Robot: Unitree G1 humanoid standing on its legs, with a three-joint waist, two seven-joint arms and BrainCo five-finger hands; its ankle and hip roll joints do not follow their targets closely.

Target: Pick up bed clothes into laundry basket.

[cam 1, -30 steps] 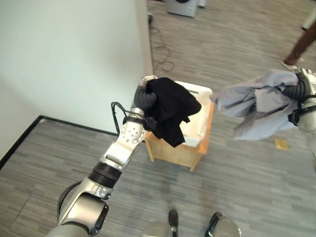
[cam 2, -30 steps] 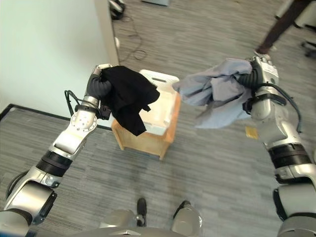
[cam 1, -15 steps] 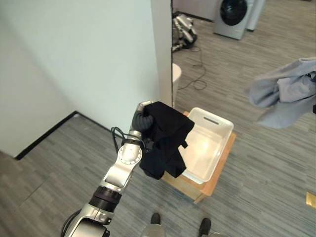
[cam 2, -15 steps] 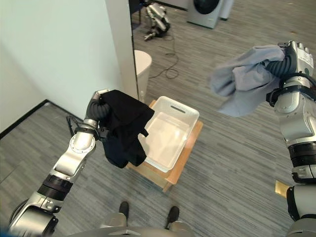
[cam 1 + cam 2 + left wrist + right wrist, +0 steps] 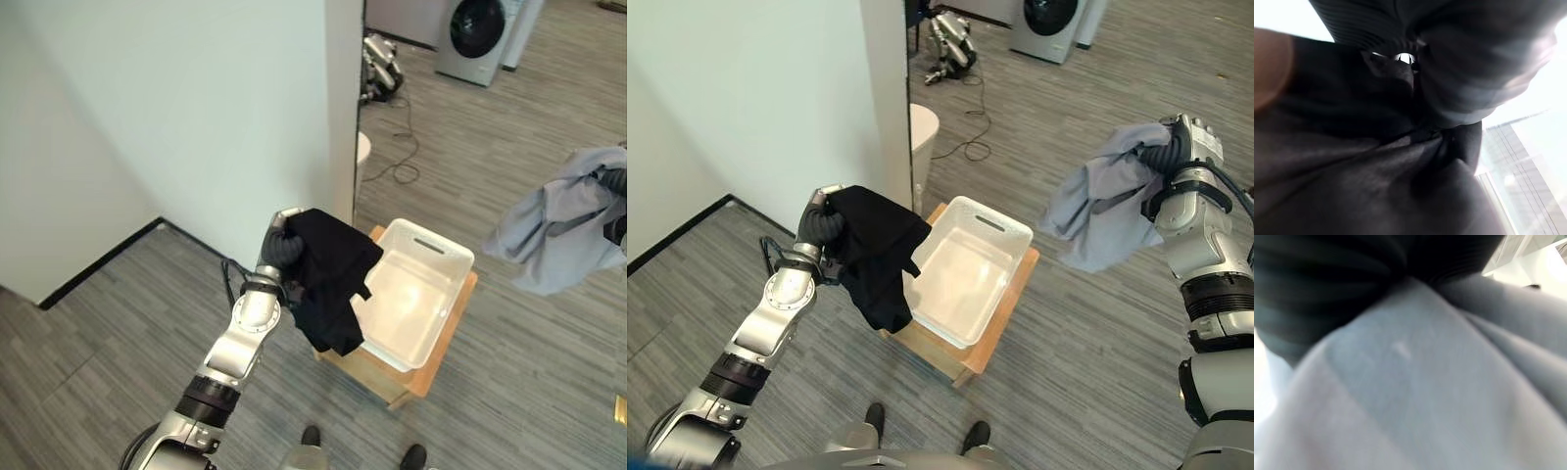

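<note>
A black garment hangs bunched from my left hand, which is raised just left of the white laundry basket; the cloth's lower end dangles beside the basket's left rim. The same black cloth lies close against the hand's dark cover in the left wrist view. My right hand is held high to the right of the basket, shut on a grey garment that hangs in the air beside it. Grey cloth also shows in the right wrist view. The basket is empty and sits on a low wooden stand.
A white wall's end stands just behind the basket. A round white bin, floor cables and a small machine lie beyond it, and a washing machine stands at the back. Grey plank floor surrounds the stand.
The camera has shifted, so the whole view moved. My right hand has moved the grey garment mostly sideways. My left hand still holds the black garment by the basket's left side.
</note>
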